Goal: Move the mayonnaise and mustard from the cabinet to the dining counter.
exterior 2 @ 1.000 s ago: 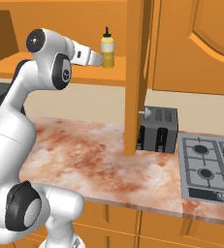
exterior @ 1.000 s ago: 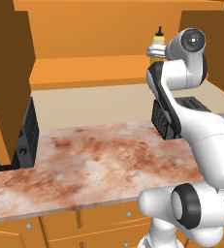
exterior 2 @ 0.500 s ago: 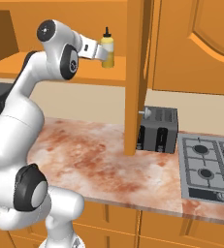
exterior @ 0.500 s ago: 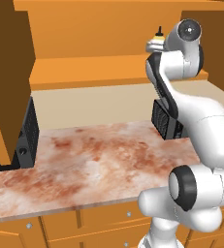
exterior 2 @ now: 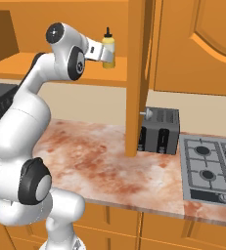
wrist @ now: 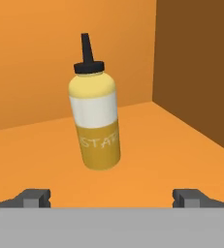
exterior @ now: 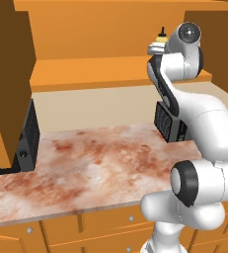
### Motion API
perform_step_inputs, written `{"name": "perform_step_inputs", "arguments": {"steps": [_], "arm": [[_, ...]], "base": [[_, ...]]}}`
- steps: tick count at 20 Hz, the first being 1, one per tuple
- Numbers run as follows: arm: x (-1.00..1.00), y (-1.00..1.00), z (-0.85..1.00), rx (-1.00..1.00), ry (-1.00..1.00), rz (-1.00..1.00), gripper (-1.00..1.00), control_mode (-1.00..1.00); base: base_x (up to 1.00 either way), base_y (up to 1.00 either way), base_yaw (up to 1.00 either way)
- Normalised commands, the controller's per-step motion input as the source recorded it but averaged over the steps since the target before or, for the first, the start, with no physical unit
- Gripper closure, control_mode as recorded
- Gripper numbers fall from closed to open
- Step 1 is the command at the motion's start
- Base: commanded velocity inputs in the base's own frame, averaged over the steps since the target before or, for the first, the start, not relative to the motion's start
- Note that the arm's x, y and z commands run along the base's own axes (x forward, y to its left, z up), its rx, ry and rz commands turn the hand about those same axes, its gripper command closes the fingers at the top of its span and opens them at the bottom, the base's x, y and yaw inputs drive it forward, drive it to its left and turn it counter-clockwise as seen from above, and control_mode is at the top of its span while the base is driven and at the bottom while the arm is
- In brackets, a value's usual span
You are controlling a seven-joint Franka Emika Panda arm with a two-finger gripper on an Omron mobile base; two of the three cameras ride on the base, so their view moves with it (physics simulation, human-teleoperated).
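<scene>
Yellow mustard (wrist: pixel 98 116) sits dead centre in the hand view, upright on the orange shelf (wrist: pixel 147 145) inside the cabinet (exterior 2: pixel 134 58), with the tool's two dark tips spread wide apart low down on either side of it and nothing between them yet. In the right base view the tool (exterior 2: pixel 104 53) is right at the bottle, looks like just about touching or barely short of it, hard to call.

Compared to a second ago, the arm has swung further in toward the shelf: the wrist was hanging back from the bottle then, at half a second it had closed most of the gap, and now it's close to it. The mustard itself hasn't budged. Tips were wide open the whole time.

Further out, the open cabinet door (exterior 2: pixel 136 78) hangs edge-on right of the bottle. Below is the reddish marbled tabletop (exterior: pixel 91 163), with a dark toaster (exterior 2: pixel 159 131) against the wall and a grey gas hob (exterior 2: pixel 210 168) to the right of it. A dark appliance (exterior: pixel 26 136) sits at the far left of the tabletop, partly hidden. Orange drawers (exterior: pixel 105 227) with small knobs run underneath.
</scene>
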Motion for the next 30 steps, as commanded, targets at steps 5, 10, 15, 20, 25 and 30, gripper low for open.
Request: {"name": "perform_step_inputs", "arguments": {"steps": [5,10,15,20,25,30], "arm": [[0.11,-0.06,0.00,0.00,0.00,0.00,-1.00,-1.00],[0.05,-0.05,0.00,0.00,0.00,0.00,-1.00,-1.00],[0.08,0.00,0.00,0.00,0.00,0.00,-1.00,-1.00],[0.11,0.00,0.00,0.00,0.00,0.00,-1.00,-1.00],[0.21,0.00,0.00,0.00,0.00,0.00,-1.00,-1.00],[0.19,0.00,-0.01,0.00,0.00,0.00,-1.00,-1.00]], "base": [[0.00,0.00,0.00],[0.00,0.00,0.00],[0.00,0.00,0.00],[0.00,0.00,0.00],[0.00,0.00,0.00],[0.00,0.00,0.00]]}}
